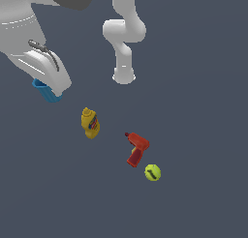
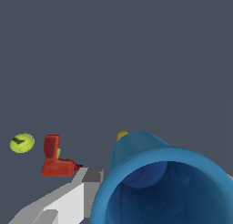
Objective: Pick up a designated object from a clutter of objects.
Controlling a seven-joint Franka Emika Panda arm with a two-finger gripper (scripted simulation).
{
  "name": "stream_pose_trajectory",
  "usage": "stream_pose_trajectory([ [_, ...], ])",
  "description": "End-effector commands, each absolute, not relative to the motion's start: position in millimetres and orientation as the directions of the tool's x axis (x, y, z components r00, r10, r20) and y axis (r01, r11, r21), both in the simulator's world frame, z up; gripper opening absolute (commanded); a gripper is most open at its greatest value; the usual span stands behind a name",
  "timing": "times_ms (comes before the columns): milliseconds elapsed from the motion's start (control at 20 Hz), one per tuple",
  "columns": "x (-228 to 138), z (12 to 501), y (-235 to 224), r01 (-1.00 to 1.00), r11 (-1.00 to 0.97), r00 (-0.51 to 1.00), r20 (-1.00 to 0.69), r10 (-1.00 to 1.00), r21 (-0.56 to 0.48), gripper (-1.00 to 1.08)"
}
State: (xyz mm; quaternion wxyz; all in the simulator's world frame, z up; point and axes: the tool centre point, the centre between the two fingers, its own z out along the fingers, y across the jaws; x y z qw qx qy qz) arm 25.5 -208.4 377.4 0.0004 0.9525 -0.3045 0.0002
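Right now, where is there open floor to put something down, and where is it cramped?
The exterior view's right, beyond the red toy drill and yellow-green ball, is bare, as is the strip below them. Another gap lies between the yellow labelled bottle and the drill. It is crowded where drill and ball sit close together.
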Motion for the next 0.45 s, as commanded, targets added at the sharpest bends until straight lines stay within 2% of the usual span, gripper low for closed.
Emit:
stream_pose_trajectory([
  [0, 26, 390, -209, -0.579, -0.815, 0.815, 0.000, -0.579, 0.000, -1.00],
  [400, 28, 404, -210, -0.579, -0.815, 0.815, 0.000, -0.579, 0.000, -1.00],
])
